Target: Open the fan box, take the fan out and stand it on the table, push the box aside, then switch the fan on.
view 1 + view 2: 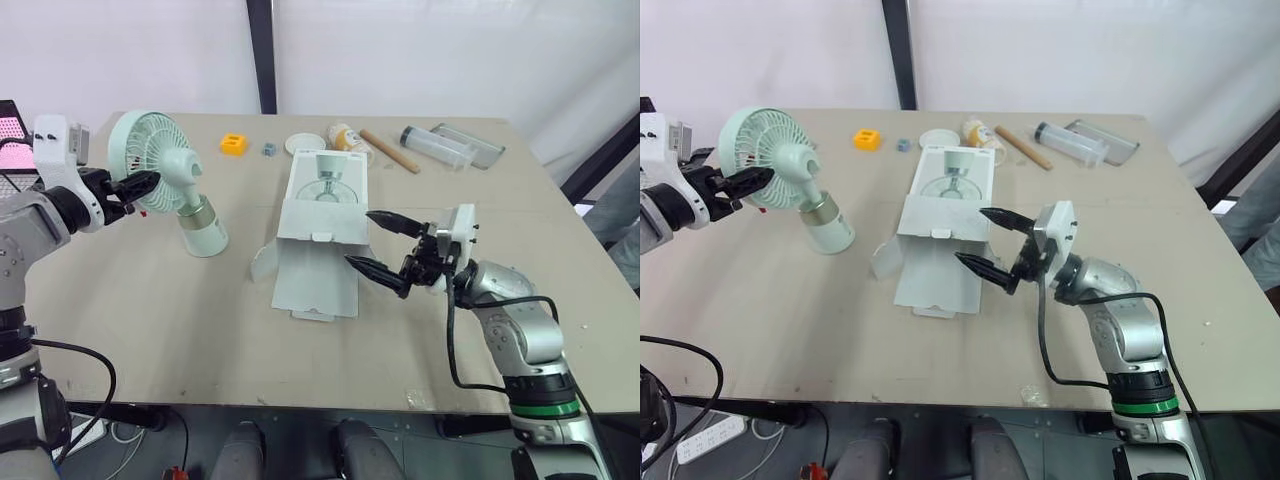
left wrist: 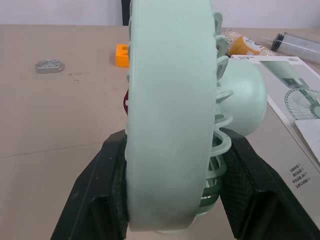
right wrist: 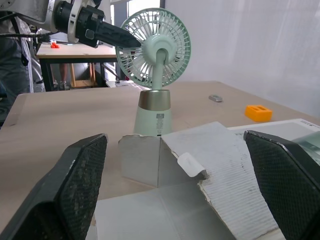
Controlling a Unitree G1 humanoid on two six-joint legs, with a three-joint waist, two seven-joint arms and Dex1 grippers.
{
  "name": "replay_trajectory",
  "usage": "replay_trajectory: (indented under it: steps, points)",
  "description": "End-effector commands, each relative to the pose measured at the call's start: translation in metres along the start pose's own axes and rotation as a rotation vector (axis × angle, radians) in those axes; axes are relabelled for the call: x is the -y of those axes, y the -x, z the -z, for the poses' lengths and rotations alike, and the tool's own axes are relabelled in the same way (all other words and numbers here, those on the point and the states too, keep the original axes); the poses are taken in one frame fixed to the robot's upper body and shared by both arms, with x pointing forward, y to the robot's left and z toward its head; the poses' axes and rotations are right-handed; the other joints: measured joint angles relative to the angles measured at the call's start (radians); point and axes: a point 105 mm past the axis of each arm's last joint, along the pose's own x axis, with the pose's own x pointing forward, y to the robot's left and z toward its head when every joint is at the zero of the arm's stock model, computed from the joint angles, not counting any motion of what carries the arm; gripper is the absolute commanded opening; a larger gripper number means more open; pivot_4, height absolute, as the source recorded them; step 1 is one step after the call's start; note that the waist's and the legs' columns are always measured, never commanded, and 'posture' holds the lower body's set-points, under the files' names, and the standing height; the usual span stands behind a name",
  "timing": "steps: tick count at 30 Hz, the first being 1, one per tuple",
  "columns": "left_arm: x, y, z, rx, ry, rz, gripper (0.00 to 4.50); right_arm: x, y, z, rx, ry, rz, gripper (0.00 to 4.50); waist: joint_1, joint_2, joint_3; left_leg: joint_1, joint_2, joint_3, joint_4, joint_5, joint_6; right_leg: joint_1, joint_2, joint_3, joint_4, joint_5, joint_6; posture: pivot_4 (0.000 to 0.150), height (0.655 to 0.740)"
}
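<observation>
The mint-green fan stands upright on its base on the left part of the table. My left gripper is shut on the fan's round cage, one finger on each face. The white fan box lies open in the middle of the table with its flaps spread. At the box's right edge hovers my right gripper, open, its fingertips pointing at the box with nothing held. In the right wrist view the box flap lies between the wide-apart fingers.
Along the table's back edge lie an orange block, a small metal piece, a white lid, a yellow-labelled bottle, a wooden stick and a clear tube. The front of the table is bare.
</observation>
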Motion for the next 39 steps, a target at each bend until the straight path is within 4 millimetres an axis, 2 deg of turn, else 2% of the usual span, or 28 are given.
replay_trajectory:
  steps: [1, 5, 7, 9, 11, 12, 18, 26, 39]
  points:
    - [0.006, -0.008, 0.023, -0.077, 0.035, 0.03, 1.88, 0.001, -0.001, -0.021, 0.063, 0.037, -0.016, 4.5, 0.0, 0.0, 0.0, 0.002, 0.0, 0.0, 0.0, 0.0, 0.0, 0.002, 0.0, 0.0, 0.0, 0.0, 0.0, 0.15, 0.74]
    - [0.008, -0.009, 0.024, -0.074, 0.037, 0.041, 1.88, -0.001, 0.0, -0.018, 0.05, 0.04, -0.02, 4.5, 0.0, 0.0, 0.0, 0.005, 0.0, 0.0, 0.0, 0.0, 0.0, 0.005, 0.0, 0.0, 0.0, -0.001, 0.001, 0.15, 0.74]
    - [0.009, -0.009, 0.024, -0.069, 0.033, 0.041, 2.89, -0.001, -0.001, -0.017, 0.046, 0.042, -0.02, 4.5, 0.0, 0.0, 0.0, 0.005, -0.001, 0.0, 0.0, 0.0, 0.0, 0.005, 0.0, 0.0, 0.0, -0.001, 0.001, 0.15, 0.74]
    - [0.009, -0.01, 0.022, -0.064, 0.025, 0.044, 3.45, -0.001, -0.001, -0.015, 0.038, 0.045, -0.021, 4.5, -0.001, 0.0, 0.0, 0.005, -0.001, 0.0, 0.0, 0.0, 0.0, 0.005, -0.001, 0.0, 0.0, -0.001, 0.001, 0.15, 0.74]
    - [0.01, -0.01, 0.021, -0.058, 0.02, 0.047, 4.28, -0.001, -0.001, -0.014, 0.033, 0.046, -0.021, 4.5, -0.004, -0.001, 0.0, 0.004, 0.0, 0.0, -0.001, 0.0, 0.0, 0.004, 0.0, 0.0, -0.001, -0.001, 0.001, 0.15, 0.74]
    - [0.01, -0.01, 0.02, -0.055, 0.018, 0.049, 4.47, -0.001, -0.001, -0.014, 0.032, 0.046, -0.021, 4.5, -0.006, -0.002, 0.001, 0.004, 0.0, 0.0, -0.001, 0.0, 0.0, 0.003, 0.0, 0.0, -0.001, -0.001, 0.001, 0.15, 0.74]
    - [0.007, -0.01, 0.022, -0.065, 0.001, 0.039, 4.47, -0.001, -0.002, -0.012, 0.024, 0.046, -0.02, 4.5, -0.005, -0.002, 0.001, -0.006, 0.0, 0.0, -0.002, 0.0, 0.0, -0.007, 0.0, 0.0, -0.001, 0.002, -0.004, 0.15, 0.74]
    - [0.008, -0.008, 0.034, -0.074, -0.038, 0.051, 4.47, -0.003, -0.002, -0.009, 0.016, 0.044, -0.023, 4.5, -0.006, -0.002, 0.001, -0.007, 0.0, 0.0, -0.002, 0.0, 0.0, -0.007, 0.0, 0.0, -0.001, 0.0, -0.001, 0.15, 0.74]
    - [0.017, 0.011, 0.035, 0.103, -0.083, 0.147, 4.47, -0.003, 0.0, -0.002, -0.015, 0.035, -0.018, 4.5, -0.006, -0.003, 0.002, -0.007, 0.0, 0.001, -0.003, 0.0, 0.0, -0.009, 0.0, 0.001, -0.002, 0.001, -0.003, 0.15, 0.74]
